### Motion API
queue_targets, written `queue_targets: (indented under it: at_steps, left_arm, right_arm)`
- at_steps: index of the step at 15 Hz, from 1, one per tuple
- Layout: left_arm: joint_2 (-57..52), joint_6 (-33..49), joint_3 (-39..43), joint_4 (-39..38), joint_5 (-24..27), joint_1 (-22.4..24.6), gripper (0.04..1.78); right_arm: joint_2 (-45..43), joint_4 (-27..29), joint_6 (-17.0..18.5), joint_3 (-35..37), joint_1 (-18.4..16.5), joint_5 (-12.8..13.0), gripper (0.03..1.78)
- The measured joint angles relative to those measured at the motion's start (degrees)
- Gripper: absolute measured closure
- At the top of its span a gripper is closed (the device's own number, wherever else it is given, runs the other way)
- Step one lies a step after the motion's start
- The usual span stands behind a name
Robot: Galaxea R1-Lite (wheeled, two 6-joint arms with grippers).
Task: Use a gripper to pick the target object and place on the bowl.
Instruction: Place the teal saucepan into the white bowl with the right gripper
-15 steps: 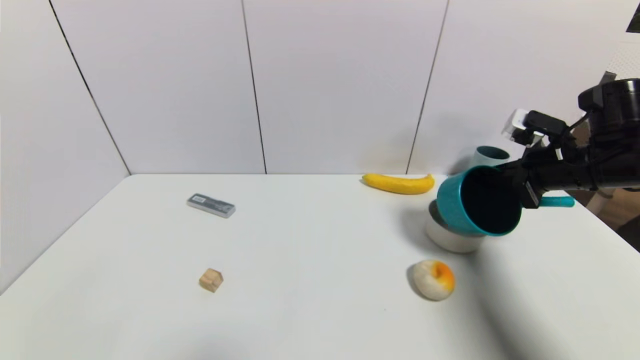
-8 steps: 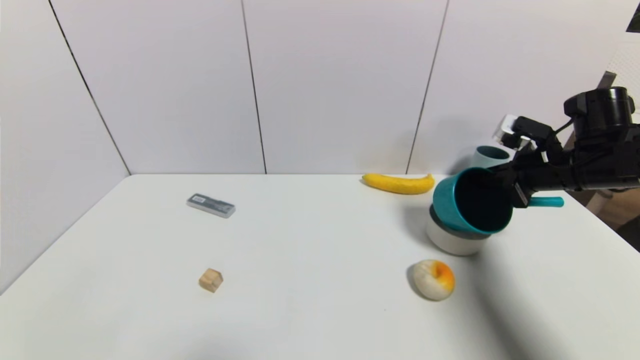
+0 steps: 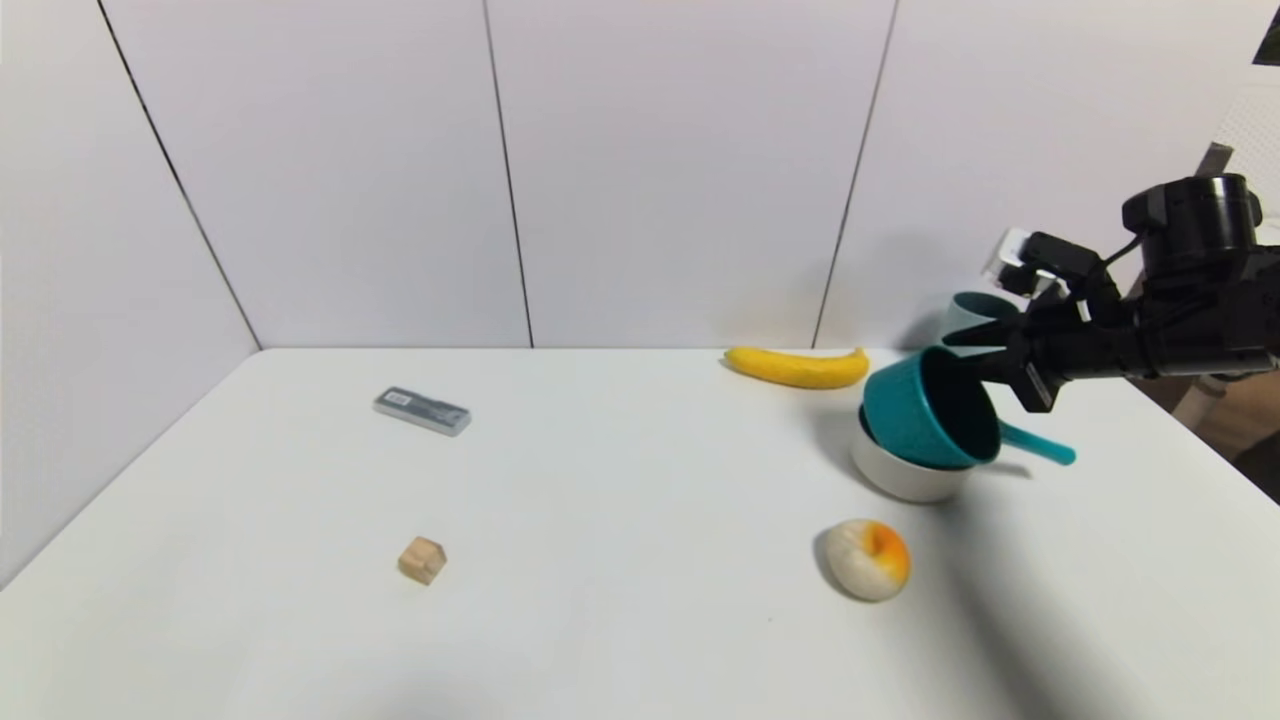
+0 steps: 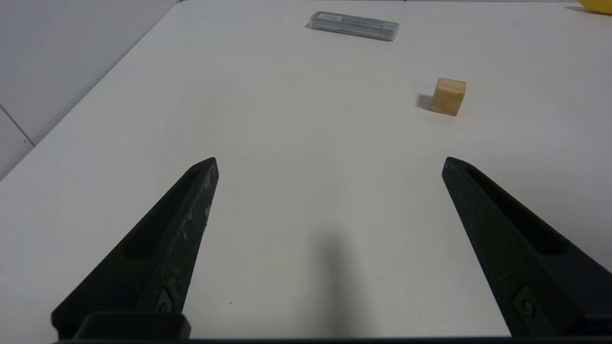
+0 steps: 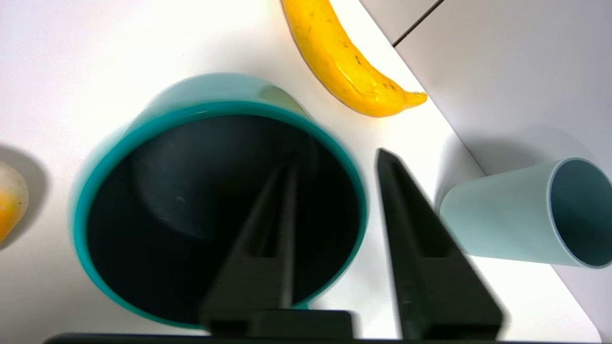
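— Where is the saucepan?

— The teal saucepan [image 3: 925, 410] sits tilted on the off-white bowl [image 3: 900, 475], at the right far part of the desk [image 3: 620, 560]. Its dark inside faces toward my right arm, and its handle [image 3: 1040, 448] points out to the right, slanting down over the desk.

— Do your fingers hold it?

— No. My right gripper [image 3: 985, 352] hangs just above the pan's rim with its fingers [image 5: 420, 248] parted by a moderate gap and the rim still between them. In the right wrist view one finger shows over the pan's dark inside, the other outside the rim.

— What is around?

— A yellow banana [image 3: 798, 366] lies just behind the pan, near the wall. A pale blue cup [image 5: 526, 215] is behind my right fingers, very close. A white and orange round thing [image 3: 868, 558] rests in front of the bowl, apart from it.

— And the left side?

— My left gripper [image 4: 330, 165] stays low over the desk, fingers wide apart, holding nothing. Ahead of it are a small wooden block [image 4: 448, 96] and a grey flat case [image 4: 354, 26], both well apart from the bowl.
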State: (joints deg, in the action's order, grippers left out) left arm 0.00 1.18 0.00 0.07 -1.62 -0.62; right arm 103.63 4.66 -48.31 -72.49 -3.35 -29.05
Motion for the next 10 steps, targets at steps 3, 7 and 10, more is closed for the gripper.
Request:
queue_targets:
  at_steps: [3, 7, 10]
  left_arm:
    - [0.0, 0.0, 0.0, 0.0, 0.0, 0.0, 0.13]
    - [0.0, 0.0, 0.0, 0.0, 0.0, 0.0, 0.13]
    - [0.0, 0.0, 0.0, 0.0, 0.0, 0.0, 0.13]
  right_arm:
    - [-0.3, 0.1, 0.6, -0.9, 0.0, -0.1, 0.81]
    - [-2.8, 0.1, 7.8, -8.1, 0.1, -0.2, 0.52]
    - [-9.0, 0.8, 20.3, -11.2, 1.5, -0.4, 0.39]
